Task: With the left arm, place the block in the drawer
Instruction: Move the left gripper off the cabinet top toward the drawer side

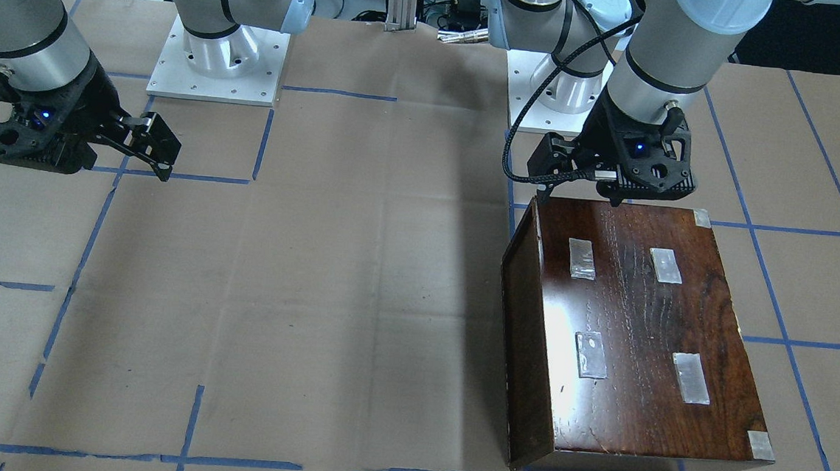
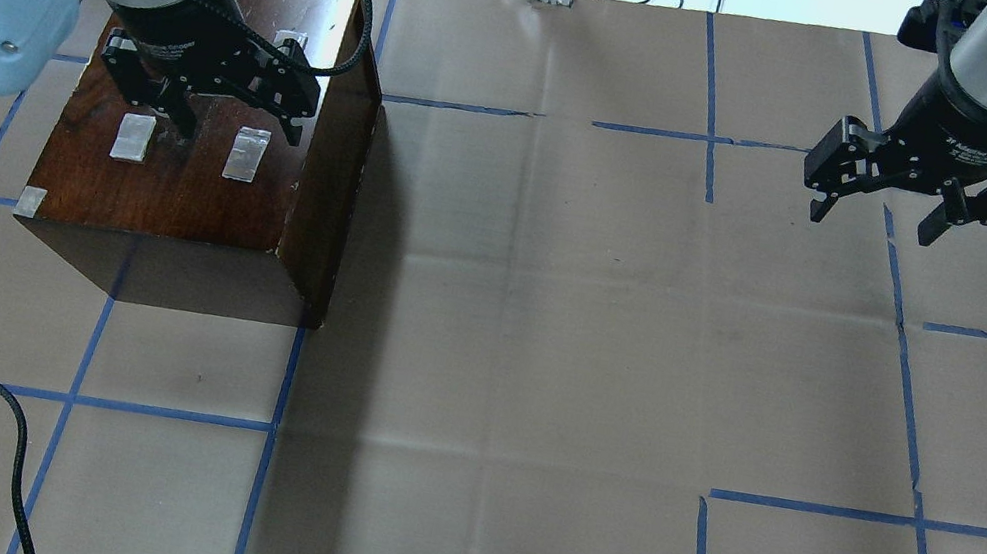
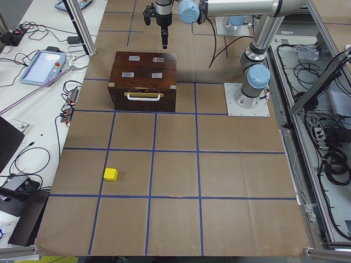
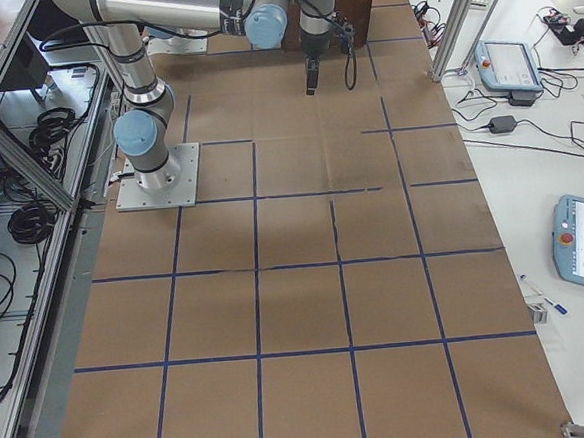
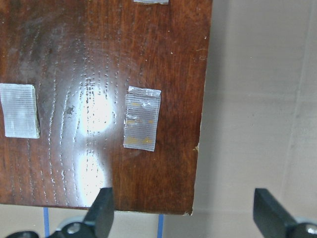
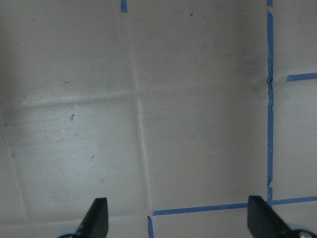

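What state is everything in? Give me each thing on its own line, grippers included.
left gripper: open, empty, above the box top.
right gripper: open, empty, above the table.
block: lying on the table, well apart from the box, not gripped.
drawer: looks shut, front flush with the box as far as the left side view shows.
box: upright on the table, grey tape patches on top.

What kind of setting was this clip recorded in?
Likely a robotics lab workcell: left arm and right arm bolted to a table gridded with blue tape, a teach pendant and loose cables alongside.
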Controlling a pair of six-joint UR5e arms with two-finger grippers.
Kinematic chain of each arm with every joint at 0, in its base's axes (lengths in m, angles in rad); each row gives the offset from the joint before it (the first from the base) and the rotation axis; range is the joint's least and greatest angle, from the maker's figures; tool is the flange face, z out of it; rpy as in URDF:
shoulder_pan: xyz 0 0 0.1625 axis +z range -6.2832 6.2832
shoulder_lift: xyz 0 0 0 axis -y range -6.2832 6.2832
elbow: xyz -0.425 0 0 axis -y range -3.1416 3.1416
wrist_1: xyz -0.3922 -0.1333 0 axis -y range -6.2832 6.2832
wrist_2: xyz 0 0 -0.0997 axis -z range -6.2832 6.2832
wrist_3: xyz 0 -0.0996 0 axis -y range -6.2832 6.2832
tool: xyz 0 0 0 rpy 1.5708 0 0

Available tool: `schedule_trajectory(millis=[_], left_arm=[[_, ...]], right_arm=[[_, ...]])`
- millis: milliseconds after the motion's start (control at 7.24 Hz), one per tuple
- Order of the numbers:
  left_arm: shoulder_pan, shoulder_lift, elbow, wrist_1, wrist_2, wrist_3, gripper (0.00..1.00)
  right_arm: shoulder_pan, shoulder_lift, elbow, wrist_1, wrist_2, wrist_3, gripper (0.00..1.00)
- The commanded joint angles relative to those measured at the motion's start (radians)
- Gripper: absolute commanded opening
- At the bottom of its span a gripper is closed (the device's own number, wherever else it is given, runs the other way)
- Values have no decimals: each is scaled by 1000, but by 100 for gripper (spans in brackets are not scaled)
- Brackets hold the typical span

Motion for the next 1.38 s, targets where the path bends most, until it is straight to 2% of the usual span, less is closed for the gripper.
schedule_trajectory(millis=[0, 829, 1243], left_arm=[[0, -7, 7, 0, 0, 0, 99], [24, -18, 27, 9, 2, 3, 99], [144, -24, 45, 15, 3, 133, 99]], right_arm=[[0, 0, -1, 0, 0, 0, 100], [0, 0, 1, 1, 0, 0, 100], [0, 0, 1, 1, 0, 0, 100]])
